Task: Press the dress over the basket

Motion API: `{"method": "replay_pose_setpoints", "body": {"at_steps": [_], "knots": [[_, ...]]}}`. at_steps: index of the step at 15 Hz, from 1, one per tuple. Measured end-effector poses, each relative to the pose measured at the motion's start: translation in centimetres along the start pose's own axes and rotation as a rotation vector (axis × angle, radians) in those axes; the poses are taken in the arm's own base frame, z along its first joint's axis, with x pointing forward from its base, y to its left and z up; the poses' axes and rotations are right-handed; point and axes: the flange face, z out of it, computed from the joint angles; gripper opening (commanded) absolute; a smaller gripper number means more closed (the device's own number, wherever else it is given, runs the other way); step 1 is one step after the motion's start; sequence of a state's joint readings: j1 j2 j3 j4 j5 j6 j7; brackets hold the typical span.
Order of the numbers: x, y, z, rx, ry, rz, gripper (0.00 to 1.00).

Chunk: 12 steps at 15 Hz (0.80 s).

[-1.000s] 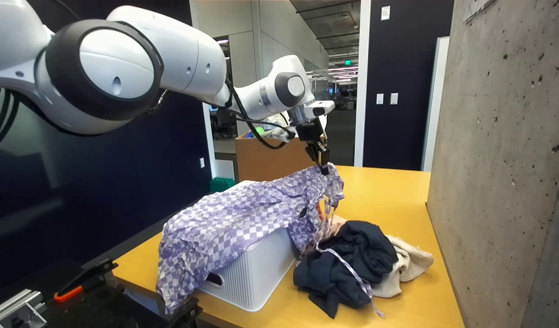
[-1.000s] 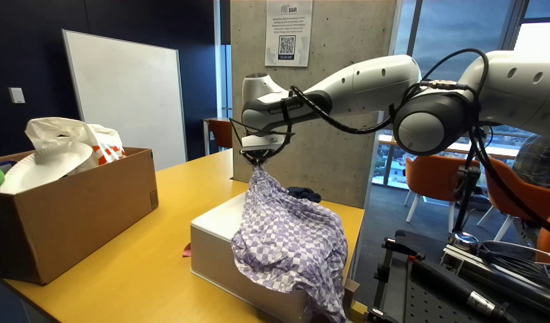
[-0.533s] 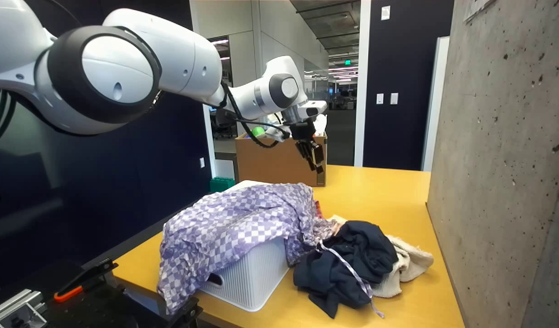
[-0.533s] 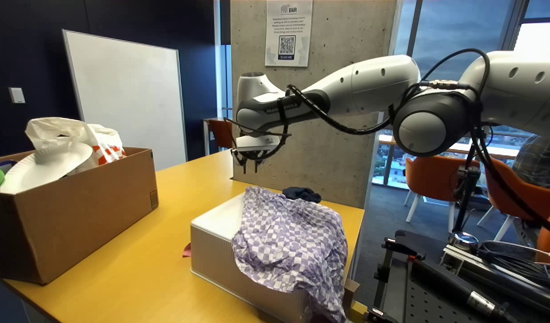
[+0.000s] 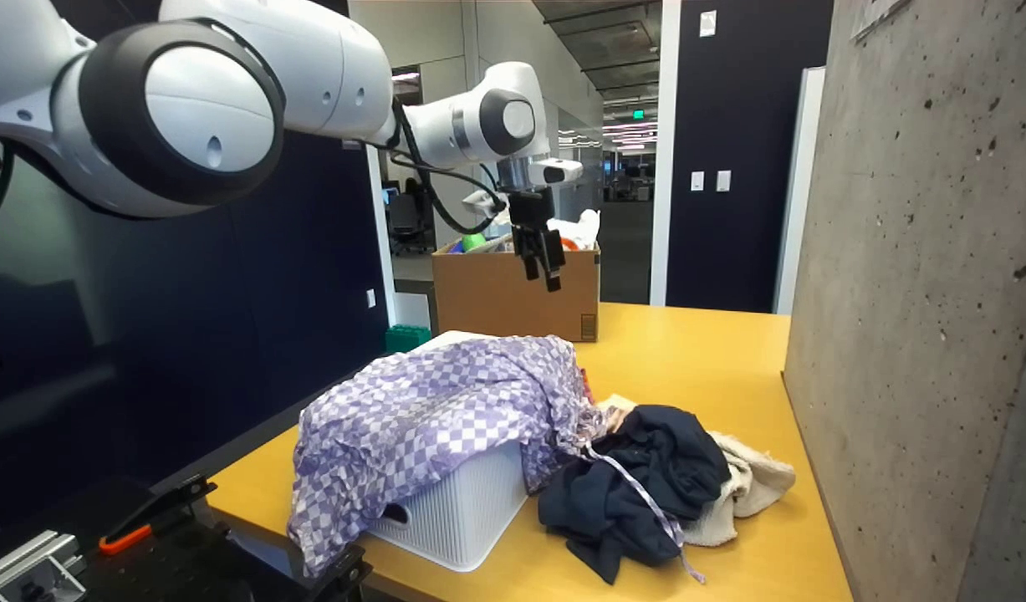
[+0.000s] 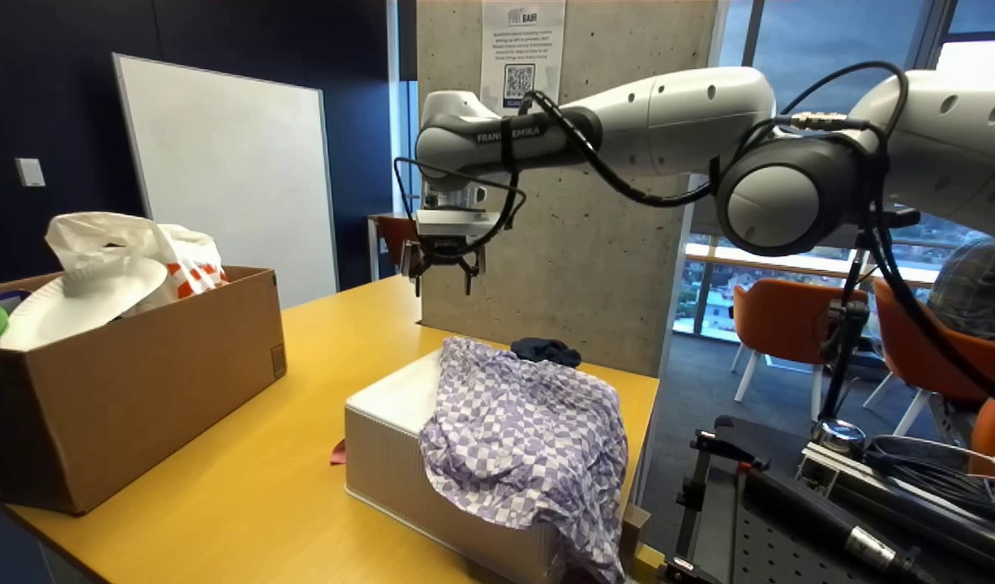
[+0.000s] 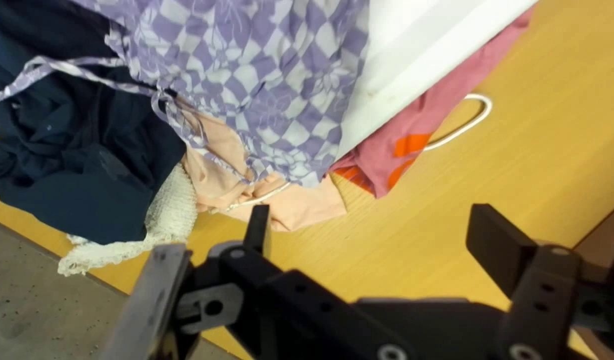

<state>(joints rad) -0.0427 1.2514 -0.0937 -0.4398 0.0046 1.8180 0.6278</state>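
Observation:
The dress [image 5: 446, 393], a purple-and-white checked garment, lies draped over the white basket [image 5: 479, 510] and hangs down its near end. In an exterior view part of the flat white top of the basket [image 6: 396, 397] stays uncovered beside the dress [image 6: 521, 430]. One end of the dress droops over the far side, its tie strings trailing onto dark clothing. My gripper [image 6: 443, 289] is up in the air, well above the table and apart from the fabric. In the wrist view the gripper [image 7: 370, 212] stands wide open, only bare table visible between its fingers.
A navy clothing heap [image 5: 638, 485] and cream cloth [image 5: 751, 485] lie beside the basket. Peach cloth [image 7: 307, 200] and pink cloth [image 7: 422, 115] stick out around it. A cardboard box [image 6: 156, 389] stands on the table; a concrete pillar [image 5: 914, 293] borders one side.
The gripper opened and let go of the dress's raised end, which dropped down over the basket's side. Since then the arm has risen and drawn away from the fabric.

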Motion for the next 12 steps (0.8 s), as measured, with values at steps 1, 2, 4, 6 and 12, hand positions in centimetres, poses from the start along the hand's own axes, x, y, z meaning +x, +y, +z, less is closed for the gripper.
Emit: {"method": "replay_pose_setpoints", "body": {"at_steps": [1, 2, 4, 6, 12], "knots": [[-0.6, -0.4, -0.8, 0.005, -0.039, 0.002, 1.0], [-1.3, -0.8, -1.3, 0.008, -0.078, 0.002, 1.0], [-2.7, -1.6, -0.9, 0.008, -0.153, 0.005, 1.0], [-4.4, -2.3, 1.0, -0.002, -0.237, 0.006, 1.0], [-9.8, -5.7, 5.8, -0.064, -0.364, 0.022, 1.0]]}}
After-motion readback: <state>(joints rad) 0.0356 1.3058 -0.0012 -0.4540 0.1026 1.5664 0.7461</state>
